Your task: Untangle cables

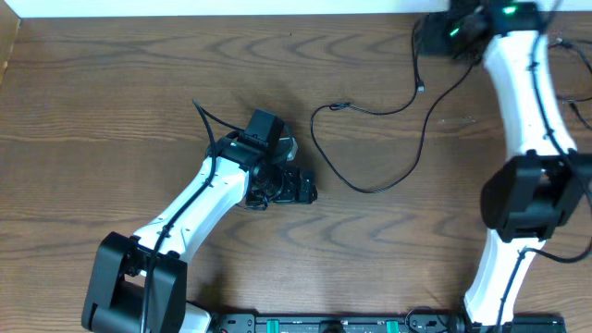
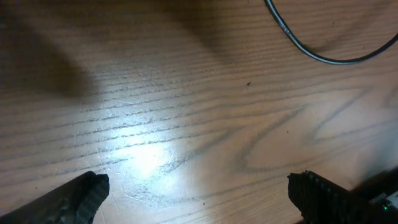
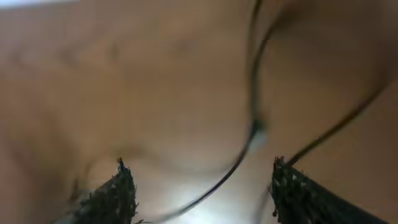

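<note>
A thin black cable (image 1: 370, 190) lies on the wooden table in an open loop, with a small plug end (image 1: 340, 106) right of centre, toward the back, and strands rising toward the top right. No white cable shows. My left gripper (image 1: 301, 188) is just left of the loop. In the left wrist view it (image 2: 199, 194) is open and empty over bare wood, with an arc of the cable (image 2: 311, 55) ahead. My right gripper (image 1: 428, 39) is at the far right over the cable's upper strands. In the blurred right wrist view it (image 3: 202, 186) is open with a strand of the cable (image 3: 254, 127) running between its fingers.
The wooden table (image 1: 111, 111) has its back edge along the top of the overhead view. The right arm (image 1: 527, 102) stretches along the right side. The left arm (image 1: 185, 217) crosses from the bottom left. A black bar (image 1: 333, 324) lies at the front edge.
</note>
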Controlling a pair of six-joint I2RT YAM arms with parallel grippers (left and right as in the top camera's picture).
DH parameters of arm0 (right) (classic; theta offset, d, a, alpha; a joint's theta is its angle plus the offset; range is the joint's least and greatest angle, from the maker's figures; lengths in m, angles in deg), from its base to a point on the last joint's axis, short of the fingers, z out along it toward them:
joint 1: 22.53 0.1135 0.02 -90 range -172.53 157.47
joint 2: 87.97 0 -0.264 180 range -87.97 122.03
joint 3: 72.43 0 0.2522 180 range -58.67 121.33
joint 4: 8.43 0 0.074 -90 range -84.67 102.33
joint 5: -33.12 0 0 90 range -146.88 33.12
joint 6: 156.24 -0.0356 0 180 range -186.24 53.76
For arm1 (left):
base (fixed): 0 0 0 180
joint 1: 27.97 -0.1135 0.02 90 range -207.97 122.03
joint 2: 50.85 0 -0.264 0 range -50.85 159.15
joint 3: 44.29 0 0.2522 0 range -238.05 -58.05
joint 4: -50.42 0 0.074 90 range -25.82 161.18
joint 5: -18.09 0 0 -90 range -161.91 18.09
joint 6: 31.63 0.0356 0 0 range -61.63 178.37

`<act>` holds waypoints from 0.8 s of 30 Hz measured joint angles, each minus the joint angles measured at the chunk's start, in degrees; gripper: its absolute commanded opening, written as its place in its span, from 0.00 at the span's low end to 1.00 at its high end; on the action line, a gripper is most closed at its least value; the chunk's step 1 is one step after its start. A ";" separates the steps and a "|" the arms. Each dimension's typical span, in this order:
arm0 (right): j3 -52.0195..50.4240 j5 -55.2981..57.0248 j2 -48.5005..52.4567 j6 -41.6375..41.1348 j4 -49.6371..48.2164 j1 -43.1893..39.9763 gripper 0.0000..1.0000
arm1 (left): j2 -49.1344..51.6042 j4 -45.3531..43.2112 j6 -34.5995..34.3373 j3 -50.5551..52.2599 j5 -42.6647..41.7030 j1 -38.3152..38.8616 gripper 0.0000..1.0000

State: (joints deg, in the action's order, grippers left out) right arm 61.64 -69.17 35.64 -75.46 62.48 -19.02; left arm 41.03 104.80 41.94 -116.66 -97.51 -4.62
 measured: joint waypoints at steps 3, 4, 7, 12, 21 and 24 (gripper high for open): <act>-5.55 -1.73 0.00 -8.52 2.40 3.30 0.70 | 0.02 0.00 0.00 0.00 0.00 0.00 0.98; -7.34 -2.58 0.02 -10.60 2.19 4.26 0.72 | 0.02 0.02 0.00 0.00 0.00 0.00 0.98; -13.60 -6.21 0.02 -15.56 -2.05 7.41 0.76 | 0.02 0.02 0.00 0.00 0.00 0.00 0.98; -20.46 -9.46 0.02 -20.13 -11.19 11.91 0.82 | 0.00 0.02 0.00 0.00 0.00 0.00 0.98; -23.28 -6.97 0.02 -36.61 -17.77 15.19 0.82 | 0.00 0.00 0.00 0.00 0.02 0.00 0.98; -23.32 -5.95 0.02 -40.92 -18.99 15.74 0.88 | 0.02 0.02 0.00 0.00 0.02 0.00 0.98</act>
State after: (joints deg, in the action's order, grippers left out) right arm 38.32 -75.12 35.66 -116.37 43.48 -3.29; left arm 41.05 104.82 41.94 -116.66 -97.49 -4.62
